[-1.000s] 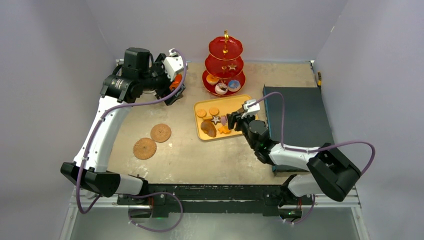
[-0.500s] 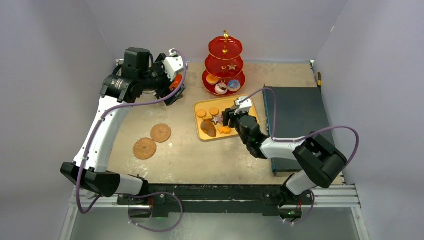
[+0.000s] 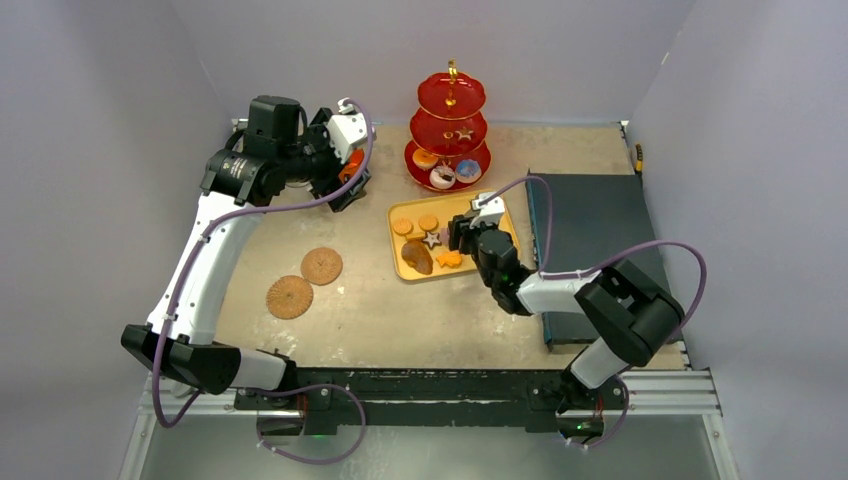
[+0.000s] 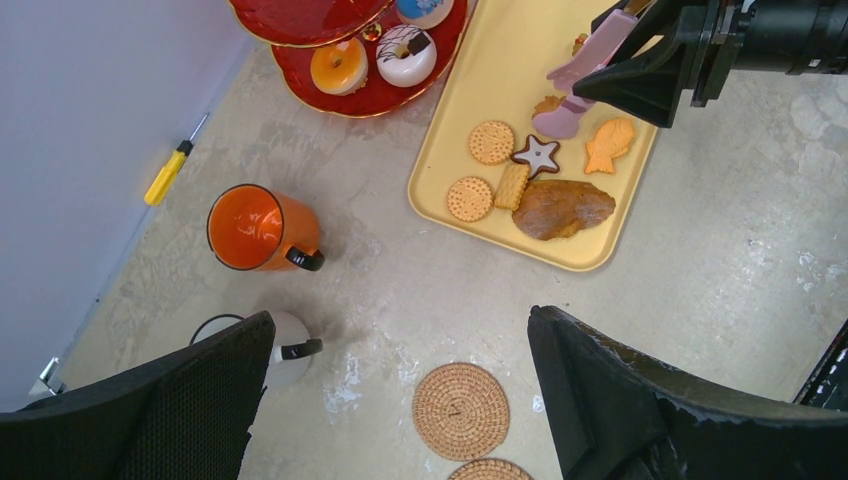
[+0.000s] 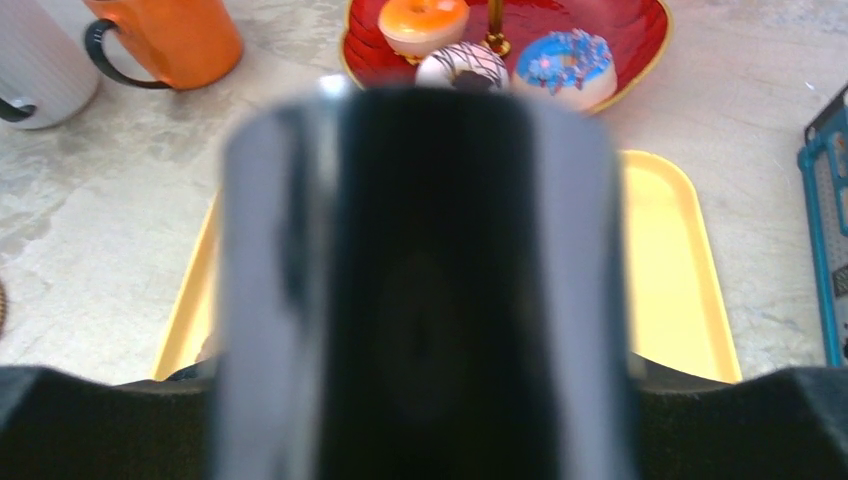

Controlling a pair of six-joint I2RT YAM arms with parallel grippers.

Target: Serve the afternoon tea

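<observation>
Mauve tongs (image 4: 560, 121): over yellow tray (image 4: 497, 62), held in right gripper (image 4: 577, 84); jaws about half open, closing; red stand (image 3: 468, 98) lies just beyond this claw; left gripper (image 4: 400, 335), spread wide, hovers farther off, near orange mug (image 4: 250, 228).

The bench (image 3: 370, 320) is a worn beige slab mottled with pale patches. In the top view the red tiered stand (image 3: 470, 97) stands at upper centre, with a yellow tray (image 3: 450, 205) just below it. A dark blue case (image 3: 600, 240) covers the right side. Left of centre the upper coaster (image 3: 321, 265) lies just beside the lower coaster (image 3: 289, 297). At upper left, the left wrist view shows an orange mug (image 4: 255, 228), a white mug (image 4: 285, 335) near it, and a yellow screwdriver (image 4: 168, 172) by the wall
</observation>
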